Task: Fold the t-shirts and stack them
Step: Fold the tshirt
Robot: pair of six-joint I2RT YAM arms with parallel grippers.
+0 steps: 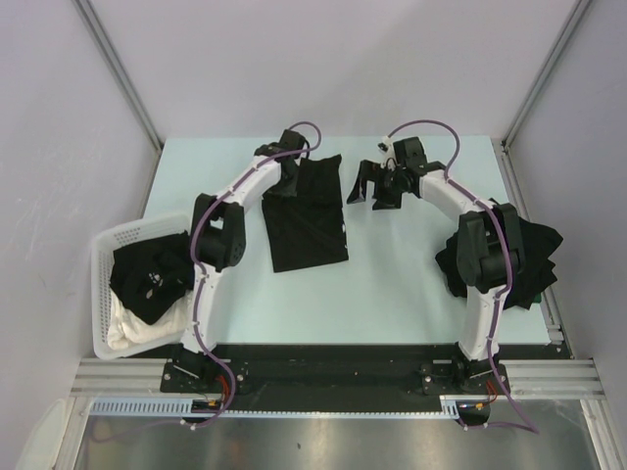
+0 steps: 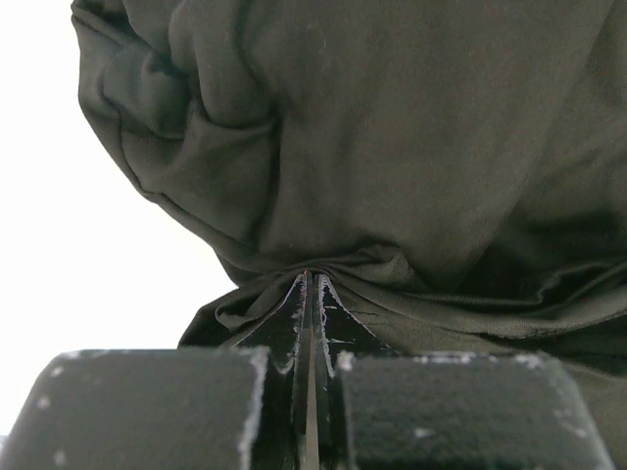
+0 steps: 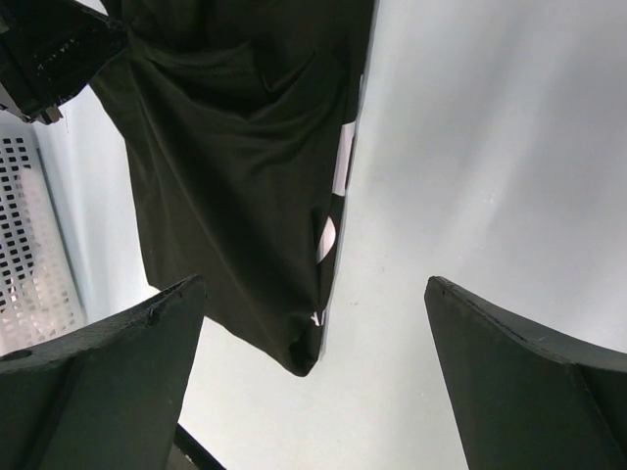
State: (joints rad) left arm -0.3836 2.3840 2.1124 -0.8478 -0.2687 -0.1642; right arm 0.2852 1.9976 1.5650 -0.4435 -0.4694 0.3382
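Overhead, the table [image 1: 392, 294] is a pale mint sheet with a black strip [image 1: 333, 354] along its near edge, where both arm bases are bolted. Plain grey-white walls [image 1: 323, 59] close it in, with slanted aluminium posts [image 1: 118, 73] at the far corners. One black t-shirt [image 1: 306, 211] lies partly folded on the far-left-centre part of the table, narrow and running from far to near. The left gripper [image 2: 309, 279] has its fingers pressed together on a bunched fold at the shirt's far left corner. The right gripper [image 1: 370, 191] hangs over the far middle of the table just right of that shirt, its fingers spread wide and holding nothing. Slivers of white print show along the shirt's right edge, too folded under to read. At the table's left edge a white lattice basket [image 1: 103, 284] holds a crumpled black shirt [image 1: 147, 274] on top of a white cloth [image 1: 137, 331]. A heap of black shirts [image 1: 537, 257] sits at the right edge, partly behind the right arm.
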